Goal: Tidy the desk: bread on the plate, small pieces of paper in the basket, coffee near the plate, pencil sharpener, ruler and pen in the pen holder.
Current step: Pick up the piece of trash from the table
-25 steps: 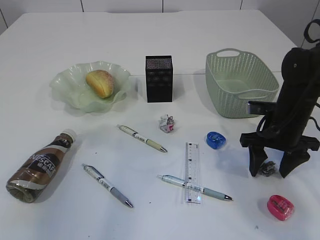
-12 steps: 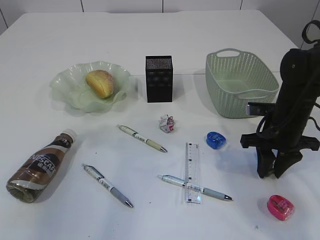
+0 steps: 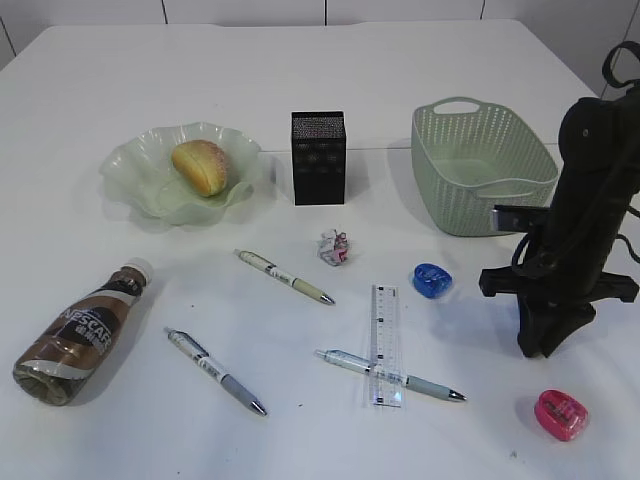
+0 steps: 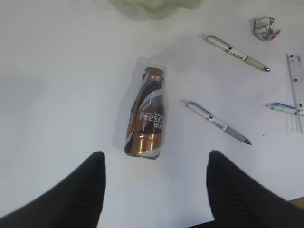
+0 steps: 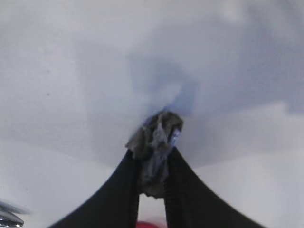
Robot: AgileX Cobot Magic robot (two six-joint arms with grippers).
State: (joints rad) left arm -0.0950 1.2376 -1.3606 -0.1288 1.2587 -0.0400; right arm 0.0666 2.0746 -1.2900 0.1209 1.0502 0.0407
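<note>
My right gripper [image 3: 545,345] is shut on a crumpled paper ball [image 5: 156,142] at the table's right side; in the exterior view the ball is hidden between the fingers. A second paper ball [image 3: 334,247] lies mid-table. The bread [image 3: 200,166] sits on the green plate [image 3: 130,165]. The coffee bottle [image 3: 82,332] lies on its side at the left. Three pens [image 3: 285,276] [image 3: 215,370] [image 3: 392,374], a clear ruler [image 3: 384,343], a blue sharpener [image 3: 431,279] and a pink sharpener [image 3: 561,414] lie on the table. My left gripper [image 4: 154,164] is open high above the table.
The black pen holder [image 3: 318,157] stands behind the centre. The green basket [image 3: 480,178] stands at the back right, just behind my right arm. The pink sharpener lies close in front of my right gripper.
My right gripper's fingers have closed on the paper ball that lay between them. The left side has not changed.
</note>
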